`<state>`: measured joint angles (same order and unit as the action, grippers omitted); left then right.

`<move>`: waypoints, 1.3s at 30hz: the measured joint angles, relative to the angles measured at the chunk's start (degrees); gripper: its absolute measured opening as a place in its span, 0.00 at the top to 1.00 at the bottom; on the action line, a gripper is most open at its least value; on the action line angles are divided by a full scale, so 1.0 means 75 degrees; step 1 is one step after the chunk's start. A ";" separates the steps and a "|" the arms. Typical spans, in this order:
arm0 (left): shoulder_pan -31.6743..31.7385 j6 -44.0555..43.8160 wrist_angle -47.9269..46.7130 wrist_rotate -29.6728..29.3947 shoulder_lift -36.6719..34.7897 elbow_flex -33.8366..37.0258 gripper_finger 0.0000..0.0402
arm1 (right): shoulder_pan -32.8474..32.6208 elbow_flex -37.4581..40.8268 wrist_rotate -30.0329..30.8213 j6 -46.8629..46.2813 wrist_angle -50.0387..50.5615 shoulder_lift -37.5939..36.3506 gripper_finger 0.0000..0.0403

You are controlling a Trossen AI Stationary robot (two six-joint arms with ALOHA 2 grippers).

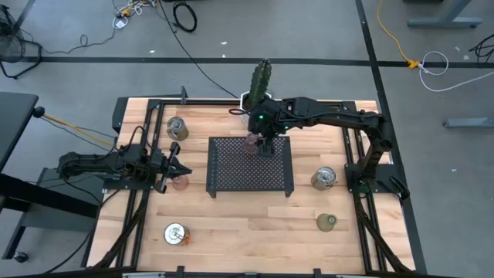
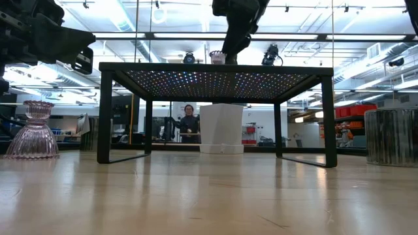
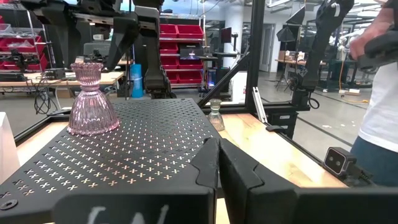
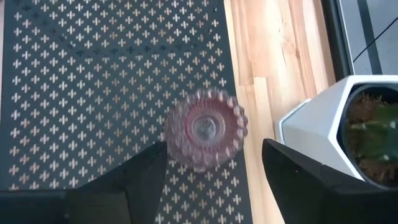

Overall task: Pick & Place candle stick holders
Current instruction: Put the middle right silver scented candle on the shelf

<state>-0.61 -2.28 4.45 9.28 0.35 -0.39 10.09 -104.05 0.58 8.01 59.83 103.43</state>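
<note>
A pinkish glass holder [image 4: 205, 129] stands on its base on the black mesh tray [image 1: 251, 177], near the tray's far edge [image 1: 251, 142]. My right gripper [image 4: 214, 146] hangs just above it, open and slanting down, one finger on either side, clear of it. The low view shows this holder [image 2: 217, 57] on the tray top under the gripper [image 2: 235, 39]. A second pinkish holder [image 2: 32, 130] stands on the table beside my left gripper [image 1: 174, 166]. That gripper rests shut at the table's left [image 3: 217, 168].
Silver holders stand at far left [image 1: 177, 127], near left [image 1: 176, 233] and right of the tray [image 1: 324, 177]. A greenish holder [image 1: 326, 222] sits near right. The white cactus pot [image 1: 258, 89] is just behind the tray's far edge. A person [image 3: 382, 93] stands beyond the table.
</note>
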 joint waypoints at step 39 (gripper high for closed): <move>0.0002 0.0000 -0.0003 0.0000 -0.0001 0.0001 0.95 | -0.0364 0.1724 0.0070 -0.0477 -0.0316 -0.1492 0.33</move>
<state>-0.60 -2.28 4.43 9.28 0.34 -0.38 7.35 -91.12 1.10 4.44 57.46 92.24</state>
